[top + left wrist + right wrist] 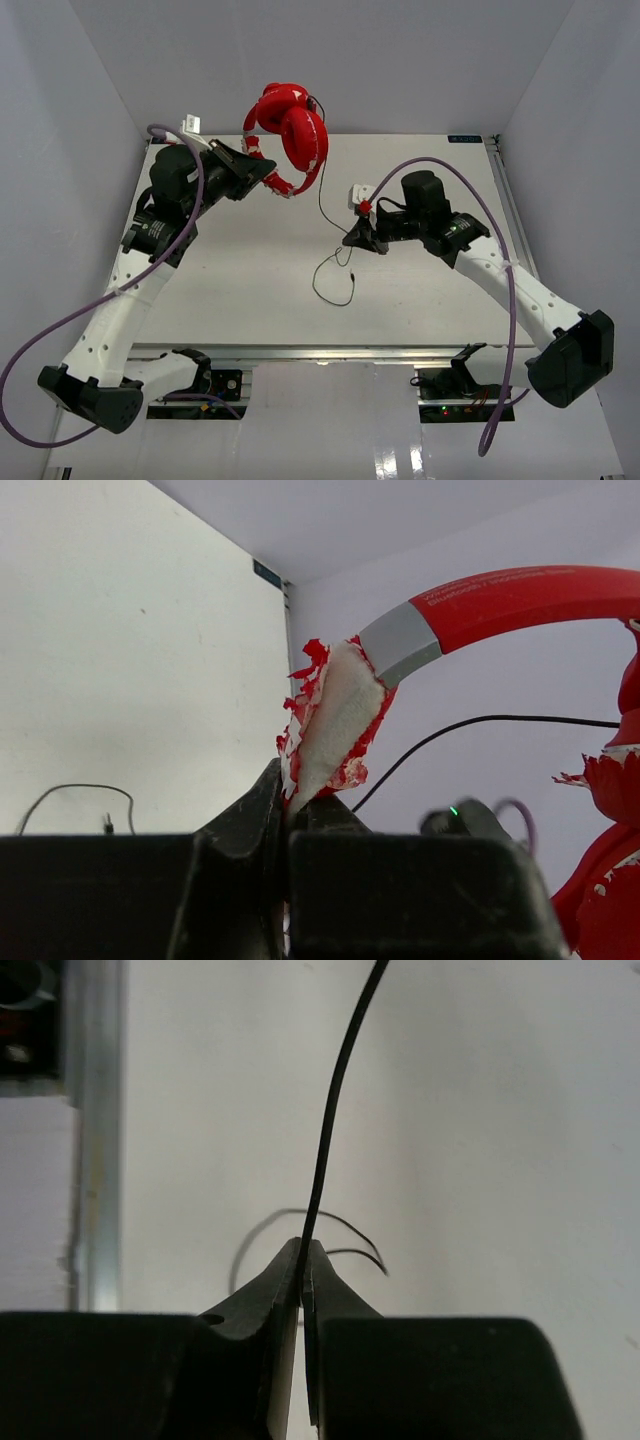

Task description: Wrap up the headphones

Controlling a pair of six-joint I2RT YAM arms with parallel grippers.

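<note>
The red headphones (290,125) hang in the air at the back of the table, ear cups folded together. My left gripper (272,176) is shut on the worn padded end of the red headband (335,715) and holds them up. The thin black cable (322,205) runs down from the cups to my right gripper (352,238), which is shut on it (325,1140) well above the table. The rest of the cable lies in a loose loop (335,280) on the table, also in the right wrist view (300,1225). The plug shows in the left wrist view (107,825).
The white table (240,290) has a metal rail along its right edge (510,215) and near edge (330,352). Grey walls close in the left, back and right. Purple robot cables (495,250) arc over both arms.
</note>
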